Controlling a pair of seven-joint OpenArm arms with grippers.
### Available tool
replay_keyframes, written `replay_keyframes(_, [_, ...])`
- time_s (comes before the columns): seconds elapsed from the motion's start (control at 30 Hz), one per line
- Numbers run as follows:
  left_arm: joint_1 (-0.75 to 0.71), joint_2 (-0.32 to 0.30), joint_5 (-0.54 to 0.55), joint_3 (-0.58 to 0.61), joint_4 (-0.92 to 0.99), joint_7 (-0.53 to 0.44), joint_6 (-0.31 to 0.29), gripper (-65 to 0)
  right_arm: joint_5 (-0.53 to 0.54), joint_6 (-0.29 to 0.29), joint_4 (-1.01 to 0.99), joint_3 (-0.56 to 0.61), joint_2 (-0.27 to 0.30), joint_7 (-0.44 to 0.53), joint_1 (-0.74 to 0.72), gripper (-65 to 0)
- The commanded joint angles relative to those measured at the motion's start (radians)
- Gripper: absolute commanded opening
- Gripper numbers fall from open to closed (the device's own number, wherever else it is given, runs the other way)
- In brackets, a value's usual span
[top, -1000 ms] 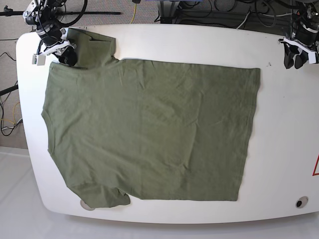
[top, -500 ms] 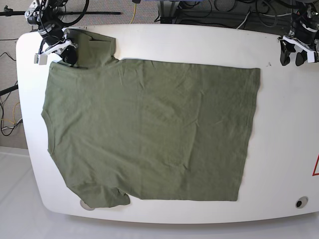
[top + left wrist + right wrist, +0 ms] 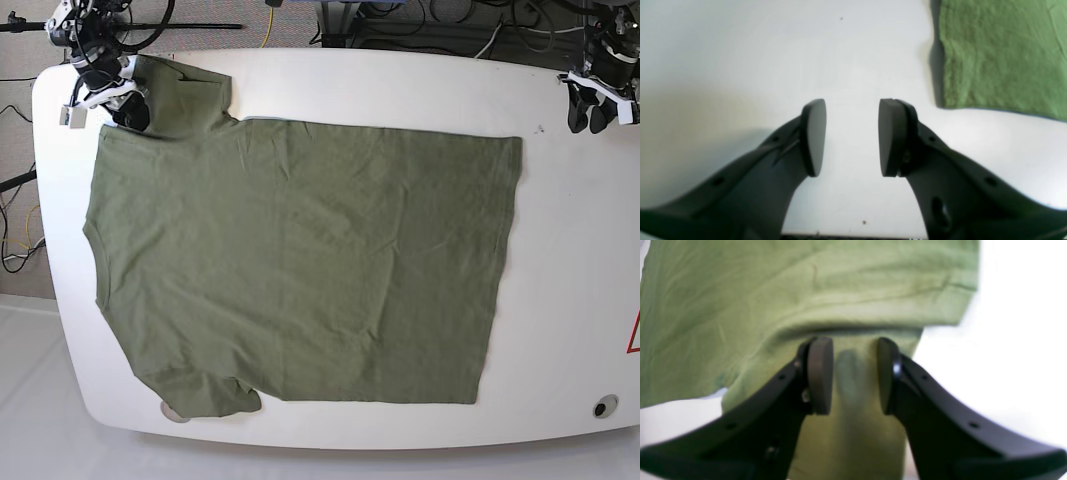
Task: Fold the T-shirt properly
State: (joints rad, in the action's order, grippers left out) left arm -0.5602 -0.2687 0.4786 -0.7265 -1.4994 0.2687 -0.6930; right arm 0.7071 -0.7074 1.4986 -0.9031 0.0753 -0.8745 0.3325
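The olive-green T-shirt (image 3: pixel 300 260) lies spread flat on the white table (image 3: pixel 570 250), collar end to the left and hem to the right. My right gripper (image 3: pixel 128 108) hovers at the far-left sleeve (image 3: pixel 853 283). Its jaws are open with the sleeve cloth lying under the gap between the pads (image 3: pixel 820 373). My left gripper (image 3: pixel 588 112) is at the far right corner of the table, open over bare tabletop (image 3: pixel 740 66). In the left wrist view, the left gripper (image 3: pixel 851 133) holds nothing, and the T-shirt's hem corner (image 3: pixel 1000 56) lies apart to its upper right.
A round grommet (image 3: pixel 605 406) sits near the table's front right corner, with a red triangle mark (image 3: pixel 634 335) at the right edge. Cables and stands (image 3: pixel 450 20) run behind the far edge. A small round disc (image 3: pixel 172 412) peeks from under the near sleeve.
The right gripper has shifted slightly toward the far-left edge over the sleeve. The left gripper has moved a little at the far right corner. The T-shirt lies as before.
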Motion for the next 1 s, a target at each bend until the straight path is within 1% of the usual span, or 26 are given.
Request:
replay_keyframes(0.0, [-0.006, -0.011, 0.013, -0.009, -0.016, -0.03, -0.005, -41.6, -0.031, 0.009, 0.008, 0.0, 0.007, -0.026, 0.009, -42.3])
replay_keyframes(0.17, [-0.006, -0.008, 0.031, -0.009, -0.009, -0.022, -0.005, -39.3, -0.033, 0.009, 0.016, 0.033, -0.004, -0.021, 0.014, -42.8])
replay_keyframes(0.3, [-0.004, -0.006, 0.044, -0.007, -0.005, -0.004, -0.005, -36.0, -0.032, 0.009, 0.016, 0.045, -0.004, -0.022, 0.017, -43.4])
replay_keyframes(0.37, [-0.003, -0.003, 0.051, -0.005, -0.003, 0.017, -0.005, -33.1, -0.033, 0.009, 0.015, 0.049, -0.005, -0.021, 0.019, -43.8])
replay_keyframes(0.43, [0.01, 0.004, 0.063, 0.002, 0.005, 0.08, -0.005, -27.3, -0.038, 0.009, 0.016, 0.048, -0.008, -0.025, 0.016, -47.5])
replay_keyframes(0.5, [0.016, 0.009, 0.065, 0.005, 0.009, 0.094, -0.005, -26.7, -0.042, 0.009, 0.017, 0.05, -0.012, -0.025, 0.016, -49.3])
replay_keyframes(0.63, [0.025, 0.017, 0.065, 0.009, 0.012, 0.101, -0.005, -27.3, -0.047, 0.009, 0.02, 0.043, -0.023, -0.027, 0.014, -52.3])
replay_keyframes(0.7, [0.015, 0.011, 0.051, 0.005, 0.007, 0.072, -0.005, -30.8, -0.052, 0.009, 0.054, 0.013, -0.062, -0.037, 0.014, -51.2])
replay_keyframes(0.83, [0.01, 0.005, 0.05, 0.002, 0.007, 0.037, -0.005, -34.7, -0.062, 0.009, 0.062, -0.007, -0.082, -0.043, 0.006, -50.5])
replay_keyframes(0.97, [0.009, 0.005, 0.047, 0.003, 0.004, 0.019, 0.002, -37.4, -0.07, 0.009, 0.064, -0.014, -0.089, -0.05, 0.009, -50.5])
